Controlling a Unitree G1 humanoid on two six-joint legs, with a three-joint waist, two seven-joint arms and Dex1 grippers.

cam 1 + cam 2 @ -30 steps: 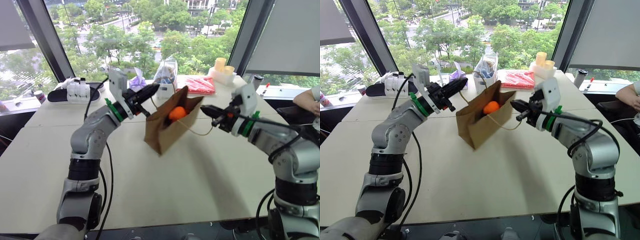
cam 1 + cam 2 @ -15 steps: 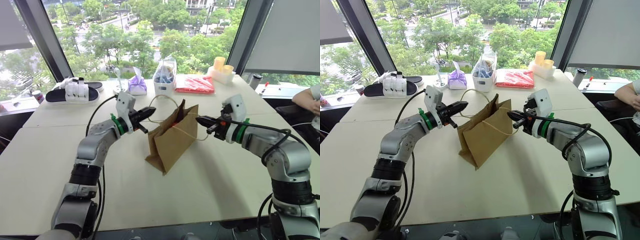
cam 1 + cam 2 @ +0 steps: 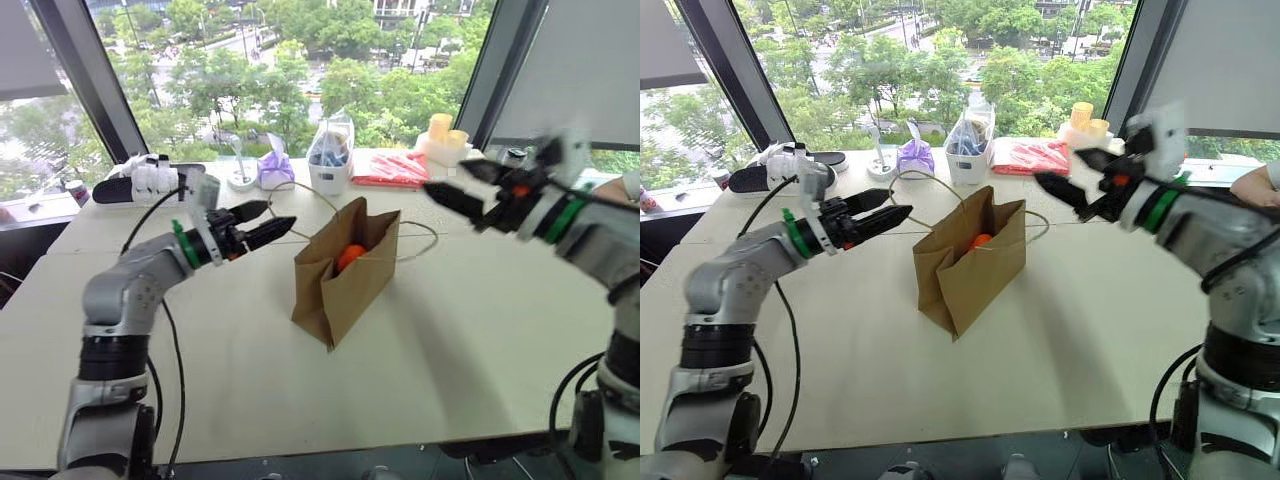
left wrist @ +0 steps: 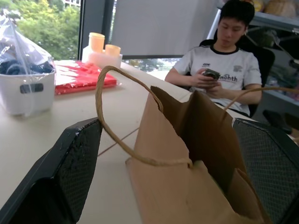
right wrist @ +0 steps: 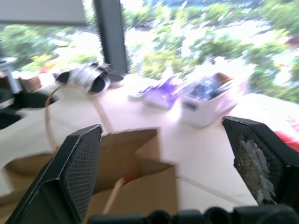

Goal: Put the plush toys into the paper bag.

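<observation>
the table (image 3: 420,340) carries the bag (image 3: 340,285) upright at its middle, mouth open, the orange toy (image 3: 349,255) inside. the left gripper (image 3: 272,222) and right gripper (image 3: 450,185) hover either side, both spread wide, holding nothing.

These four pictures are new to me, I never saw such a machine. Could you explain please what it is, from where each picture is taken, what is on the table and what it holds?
It is a humanoid robot with two arms. Two pictures come from cameras in its head, looking down over the arms. The other two come from cameras on its wrists, looking between black fingers.

On the pale table stands a brown paper bag with cord handles; an orange plush toy sits inside. Behind it are a white container, a purple bundle and a red packet.

The left gripper and right gripper are both open beside the bag, holding nothing. A seated person is nearby.
</observation>
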